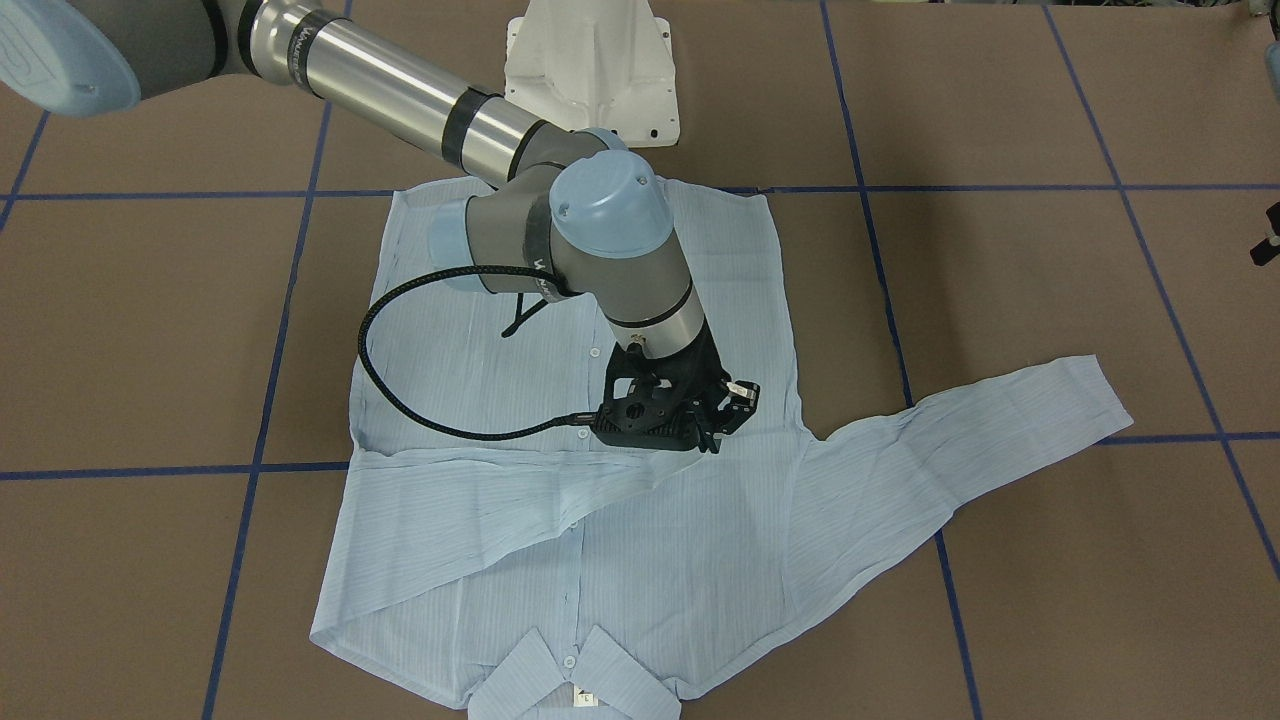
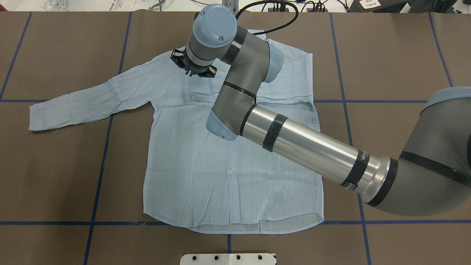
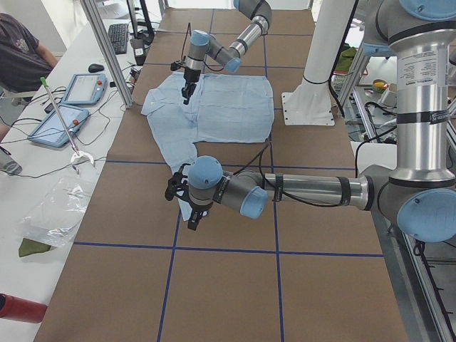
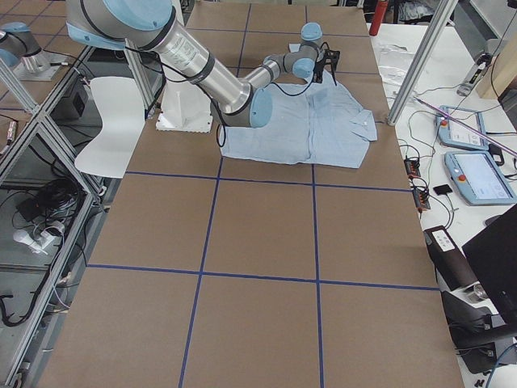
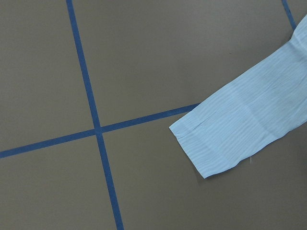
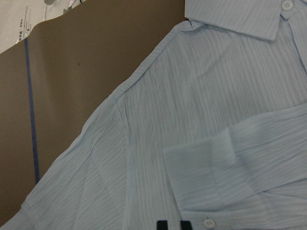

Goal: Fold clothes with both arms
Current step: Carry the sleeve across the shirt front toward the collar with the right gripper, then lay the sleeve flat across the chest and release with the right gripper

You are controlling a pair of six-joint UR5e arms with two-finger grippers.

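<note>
The pale-blue striped shirt [image 2: 220, 165] lies flat, buttons up, collar [image 1: 575, 680] away from the robot. One sleeve [image 1: 480, 500] is folded across the chest, and its cuff [image 6: 201, 177] rests on the body. The other sleeve [image 2: 81, 99] stretches out over the table, ending in a flat cuff [image 5: 230, 139]. My right gripper [image 1: 735, 400] hangs just over the chest beside the folded cuff. Its fingertips [image 6: 163, 224] stand close together with no cloth between them. My left gripper [image 3: 187, 210] hovers above the outstretched sleeve's end; it is wide open.
The brown table [image 2: 55, 165] carries a grid of blue tape lines [image 5: 91, 110]. The white pedestal base [image 1: 590, 70] stands at the robot's edge. A person [image 3: 21, 50] sits beside a side bench with tablets [image 3: 60, 125] and cables.
</note>
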